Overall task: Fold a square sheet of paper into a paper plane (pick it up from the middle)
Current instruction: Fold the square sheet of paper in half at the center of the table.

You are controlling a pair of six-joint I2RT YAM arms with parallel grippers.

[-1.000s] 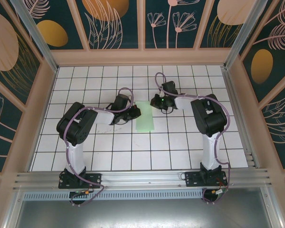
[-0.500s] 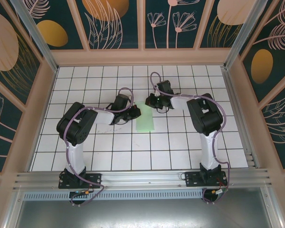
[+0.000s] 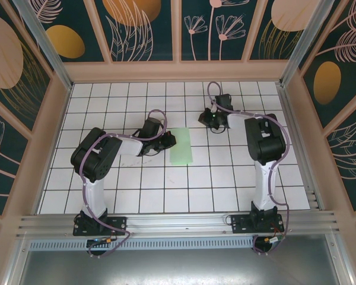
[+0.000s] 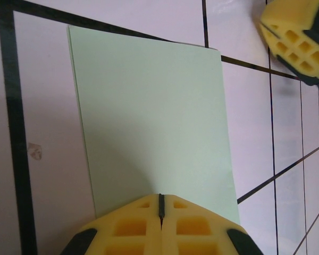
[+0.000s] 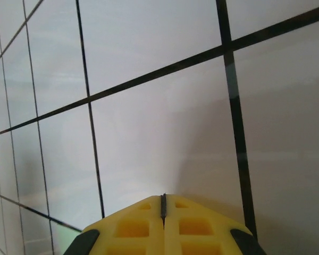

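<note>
The square sheet of paper (image 3: 181, 145) lies flat on the white grid table, folded into a narrow pale-green rectangle about one tile wide. My left gripper (image 3: 169, 141) is shut, its yellow tips resting on the sheet's left edge. In the left wrist view the sheet (image 4: 149, 111) spreads out ahead of the closed left gripper (image 4: 160, 197). My right gripper (image 3: 205, 119) is shut and holds nothing, about a tile to the right of the sheet and further back. In its own view the right gripper (image 5: 163, 197) hangs over bare tile. The paper plane is not yet finished.
The table (image 3: 166, 190) is walled by a low wooden rim and patterned panels (image 3: 142, 29) at the back and sides. A metal rail (image 3: 178, 224) with both arm bases runs along the near edge. One yellow right fingertip (image 4: 295, 37) shows beyond the sheet.
My right gripper has drawn away from the sheet's upper right edge, moving right and toward the back. The left gripper and the sheet have stayed put.
</note>
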